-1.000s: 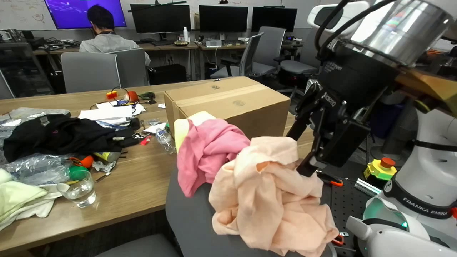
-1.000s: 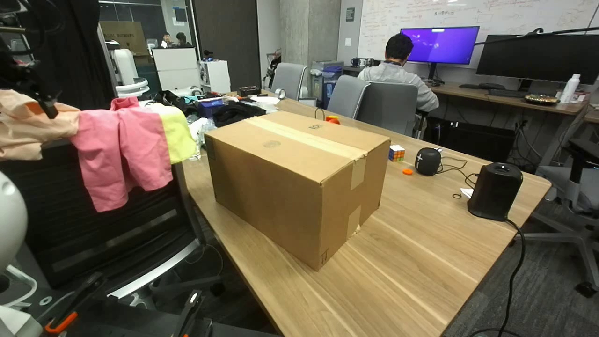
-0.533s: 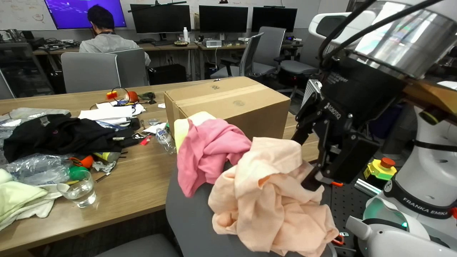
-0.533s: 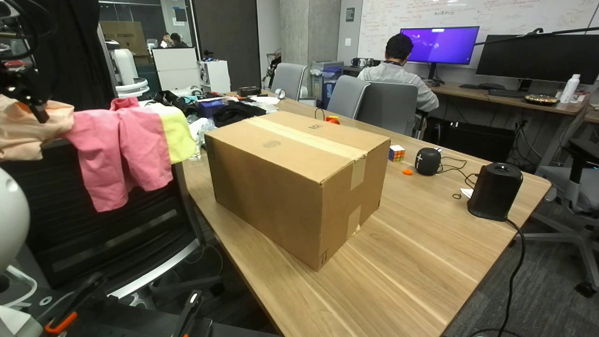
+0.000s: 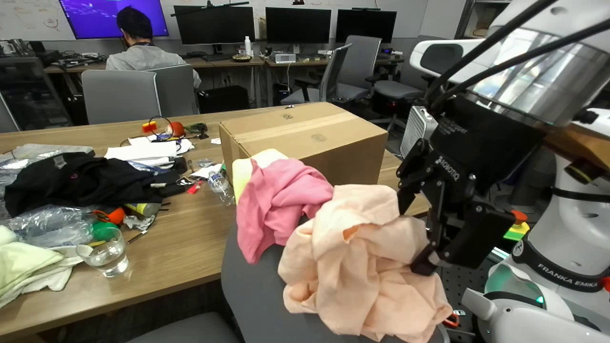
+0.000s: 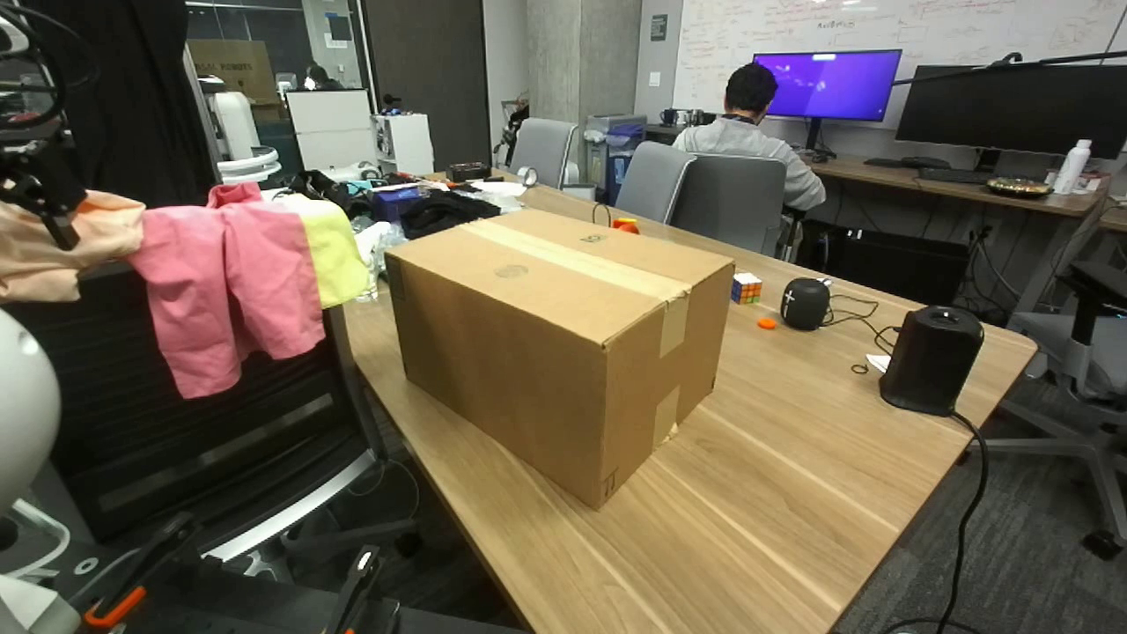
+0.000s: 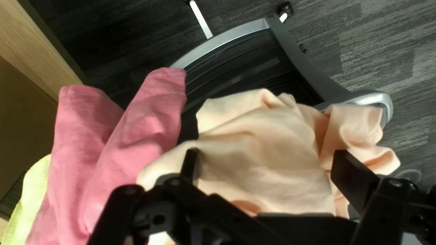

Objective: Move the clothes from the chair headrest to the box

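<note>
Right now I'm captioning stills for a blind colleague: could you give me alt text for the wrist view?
Open black jaws frame a crumpled peach garment draped over a dark chair. At picture left are a pink garment, a partly hidden yellow garment and a cropped brown box.

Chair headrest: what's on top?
Peach cloth, pink cloth, yellow cloth, draped in a row. They hide much of the headrest; anything under their folds can't be seen.

In an exterior view I see three garments (image 5: 343, 255) on the chair headrest (image 5: 257, 281). On the table (image 5: 190, 238), the cardboard box (image 5: 312, 140) stands at their far side, a drinking glass (image 5: 108, 259) near left.
</note>
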Motion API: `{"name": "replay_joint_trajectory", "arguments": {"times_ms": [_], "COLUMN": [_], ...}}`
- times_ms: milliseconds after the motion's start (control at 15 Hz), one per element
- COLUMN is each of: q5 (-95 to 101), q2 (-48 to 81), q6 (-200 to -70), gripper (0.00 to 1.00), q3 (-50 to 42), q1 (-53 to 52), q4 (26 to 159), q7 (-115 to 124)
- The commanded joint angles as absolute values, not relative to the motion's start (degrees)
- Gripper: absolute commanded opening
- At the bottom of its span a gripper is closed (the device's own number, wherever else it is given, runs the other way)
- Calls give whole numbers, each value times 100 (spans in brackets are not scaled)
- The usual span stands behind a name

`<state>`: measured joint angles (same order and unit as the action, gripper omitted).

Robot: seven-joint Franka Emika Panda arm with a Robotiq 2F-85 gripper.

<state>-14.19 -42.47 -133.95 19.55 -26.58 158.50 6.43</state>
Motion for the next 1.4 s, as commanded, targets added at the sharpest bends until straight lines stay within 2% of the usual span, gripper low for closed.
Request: {"name": "replay_joint_trajectory", "arguments": {"times_ms": [0,67,133,200,267,467,733,933,1067,1333], "q5": [-1387,-1371,-1369,-1360,-1354,-1339,-1239,-1227,-1235,-1236], "q2": [-4113,-4088,-4069,-4055,-4048,-4065,-4221,-4457,-4655,-5057], "q6": [-13472,-13484,-13495,-13492,-13492,-13487,-13484,-13431,-13447,-13525], "gripper": [100,100,75,74,68,42,14,8,11,11], "q3": [1964,1960,1947,1939,1923,1876,1816,1656,1533,1231], "q1": [-2655,-2646,-2639,-2629,-2618,-2589,-2542,-2571,-2566,-2526], "q4": [15845,15846,15846,15846,15846,15846,15842,15823,15814,15751], "q7": [680,668,664,658,644,614,545,432,356,79]}}
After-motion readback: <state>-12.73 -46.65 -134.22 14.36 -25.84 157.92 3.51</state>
